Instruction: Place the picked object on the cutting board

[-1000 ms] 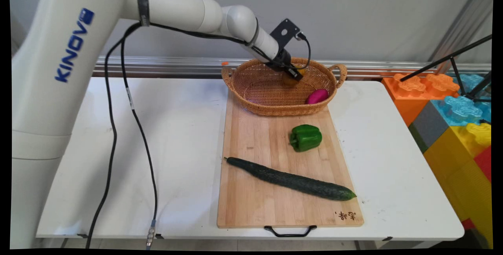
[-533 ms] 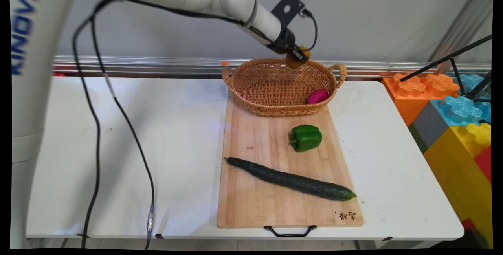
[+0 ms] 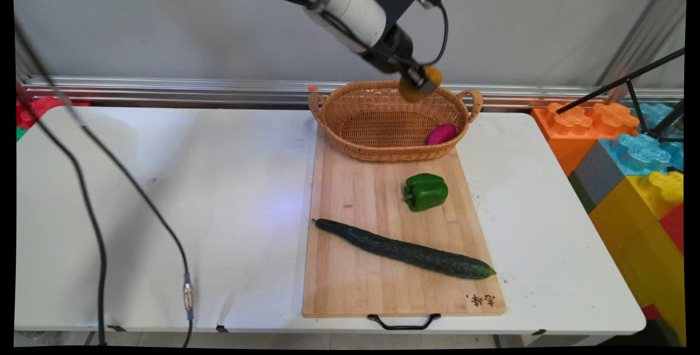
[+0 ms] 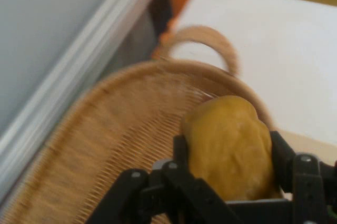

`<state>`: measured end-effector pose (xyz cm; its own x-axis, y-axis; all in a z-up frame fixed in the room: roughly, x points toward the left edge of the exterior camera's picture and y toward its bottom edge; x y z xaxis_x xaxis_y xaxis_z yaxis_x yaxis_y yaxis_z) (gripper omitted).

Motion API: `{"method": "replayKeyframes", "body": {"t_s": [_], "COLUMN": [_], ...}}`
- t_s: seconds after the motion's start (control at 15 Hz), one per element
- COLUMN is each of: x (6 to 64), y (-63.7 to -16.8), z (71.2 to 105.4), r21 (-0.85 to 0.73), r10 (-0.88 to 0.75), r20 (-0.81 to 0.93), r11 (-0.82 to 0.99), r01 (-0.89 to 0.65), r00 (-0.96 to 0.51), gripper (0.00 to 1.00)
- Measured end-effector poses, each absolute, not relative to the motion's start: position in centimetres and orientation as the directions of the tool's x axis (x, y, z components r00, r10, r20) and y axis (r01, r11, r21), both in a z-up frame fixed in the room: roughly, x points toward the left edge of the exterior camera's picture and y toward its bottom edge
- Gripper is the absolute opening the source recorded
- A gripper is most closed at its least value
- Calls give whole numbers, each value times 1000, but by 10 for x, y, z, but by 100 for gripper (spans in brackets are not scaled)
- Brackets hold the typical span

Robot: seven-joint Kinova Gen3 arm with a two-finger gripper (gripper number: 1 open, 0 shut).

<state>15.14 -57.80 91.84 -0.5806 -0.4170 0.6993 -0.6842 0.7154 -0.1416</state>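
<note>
Near the frame's top centre, the hand [image 3: 420,82] is clamped on a yellow-orange potato-like lump [image 4: 229,145], risen clear above the wicker basket [image 3: 350,139] (a magenta fruit [image 3: 441,134] lies inside) it sat in a second ago.

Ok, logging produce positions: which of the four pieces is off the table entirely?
The yellow-orange one, clamped in the gripper above the basket's far rim.

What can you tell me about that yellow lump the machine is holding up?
The yellow lump is rounded, orange-yellow and matte, slightly dimpled, like a potato or small fruit. The black tool grips it from both sides. It hangs in the air above the wicker basket, over the far right rim, touching nothing else.
</note>
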Motion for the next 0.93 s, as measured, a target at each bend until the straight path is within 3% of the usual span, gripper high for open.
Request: {"method": "replayKeyframes", "body": {"t_s": [0.47, 0.93], "x": [160, 179], "y": [-509, -475], "z": [908, 868], "r21": [-95, -104], "r10": [-405, -398], "r20": [626, 545], "r11": [808, 841], "r01": [-581, -530], "r00": [-666, -738], "gripper": [0, 0]}}
